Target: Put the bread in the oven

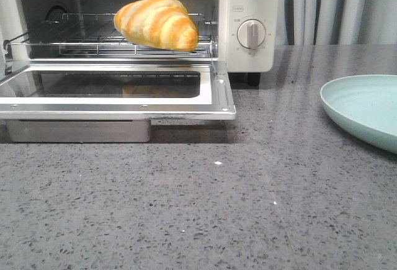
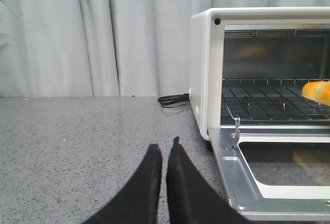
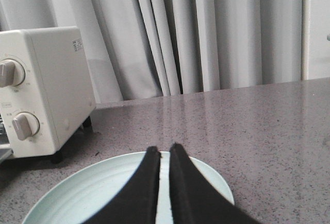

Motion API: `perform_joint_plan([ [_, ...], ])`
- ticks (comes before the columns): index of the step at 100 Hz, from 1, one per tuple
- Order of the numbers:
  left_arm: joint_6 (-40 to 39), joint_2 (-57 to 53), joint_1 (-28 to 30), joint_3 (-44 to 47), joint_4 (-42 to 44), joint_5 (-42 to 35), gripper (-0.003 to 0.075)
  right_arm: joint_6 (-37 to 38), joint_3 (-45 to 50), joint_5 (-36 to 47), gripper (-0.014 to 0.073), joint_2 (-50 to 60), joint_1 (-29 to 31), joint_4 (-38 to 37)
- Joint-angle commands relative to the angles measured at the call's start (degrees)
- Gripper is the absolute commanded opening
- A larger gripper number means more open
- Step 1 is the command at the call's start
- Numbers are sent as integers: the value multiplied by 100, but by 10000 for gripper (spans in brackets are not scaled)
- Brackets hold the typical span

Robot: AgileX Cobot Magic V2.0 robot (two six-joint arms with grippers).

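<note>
While the bread (image 1: pixel 158 23) lies on the wire rack (image 1: pixel 93 40) at the mouth of the oven (image 1: pixel 245 22), toward the rack's right front corner, its nearer tapered end pokes a little past the rack's front bar above the lowered door (image 1: pixel 118 93), which shows a faint reflection of it in the glass. Neither arm touches it: the left gripper (image 2: pixel 164 154) hangs over the grey countertop (image 1: pixel 217 208) just beside the oven's left wall, its two black fingers nearly together with only a thin slit between them and nothing held; the right gripper (image 3: pixel 164 157) hovers over a pale green plate (image 3: pixel 118 188) to the right of the oven, fingers likewise drawn close and empty. By its look the roll is light and probably soft, so a gentle squeeze should suffice and a hard one may dent it. Its glossy, rounded skin suggests some slipperiness, and the narrow ends offer little purchase. Should it need a nudge further in, the thick middle, gripped across the stripes, appears the safest hold. The task seems nearly or fully done; the door remains down.
</note>
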State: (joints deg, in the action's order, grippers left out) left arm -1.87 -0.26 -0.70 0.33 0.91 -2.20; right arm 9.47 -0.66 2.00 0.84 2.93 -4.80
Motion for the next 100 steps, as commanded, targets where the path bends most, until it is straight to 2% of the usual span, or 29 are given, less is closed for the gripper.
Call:
perform_joint_plan([
  [1, -42, -173, -40, 128, 2, -428, -20, -289, -98, 522, 15, 103, 21, -5],
  [14, -42, -173, -40, 128, 2, -428, -20, -666, 0, 352, 15, 103, 21, 238],
  [50, -42, -173, -40, 128, 2, -428, -20, -993, 204, 179, 15, 103, 21, 369],
  [100, -42, -173, -40, 128, 2, -428, -20, -1004, 204, 68, 15, 103, 21, 372],
])
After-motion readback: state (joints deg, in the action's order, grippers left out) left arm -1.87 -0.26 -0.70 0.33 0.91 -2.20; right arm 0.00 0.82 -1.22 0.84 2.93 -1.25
